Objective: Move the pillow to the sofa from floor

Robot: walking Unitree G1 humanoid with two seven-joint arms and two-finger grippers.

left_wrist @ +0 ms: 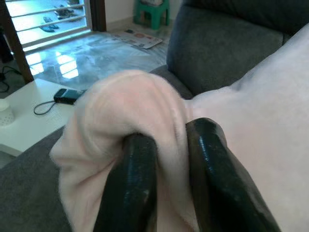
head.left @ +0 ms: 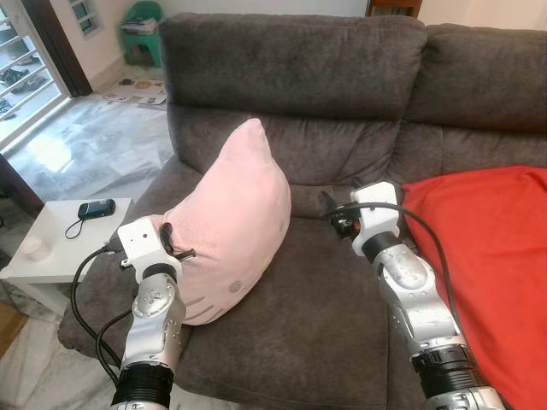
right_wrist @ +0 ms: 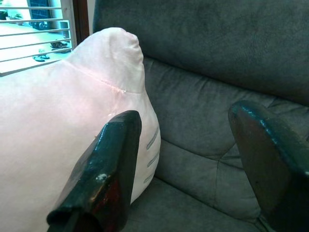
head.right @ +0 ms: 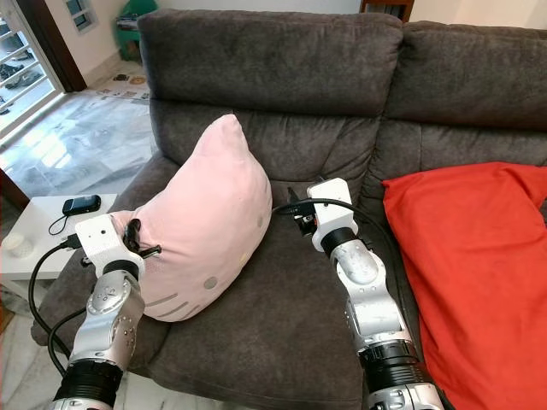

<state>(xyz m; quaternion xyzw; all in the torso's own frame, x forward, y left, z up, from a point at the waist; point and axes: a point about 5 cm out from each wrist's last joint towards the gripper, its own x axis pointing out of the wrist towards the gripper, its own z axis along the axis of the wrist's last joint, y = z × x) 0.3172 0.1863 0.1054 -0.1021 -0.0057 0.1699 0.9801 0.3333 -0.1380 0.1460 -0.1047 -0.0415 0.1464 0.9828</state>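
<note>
A pink pillow with a cartoon face stands upright on the seat of the dark grey sofa, leaning toward the left armrest. My left gripper is shut on the pillow's lower left corner, with pink fabric bunched between its black fingers. My right gripper is open just to the right of the pillow, above the seat. One of its fingers is close beside the pillow's side; I cannot tell whether they touch. In the left eye view the right gripper sits by the pillow's right edge.
A large red cushion covers the sofa's right seat. Left of the armrest stands a white side table with a phone and a small white cup. Marble floor and a green stool lie beyond.
</note>
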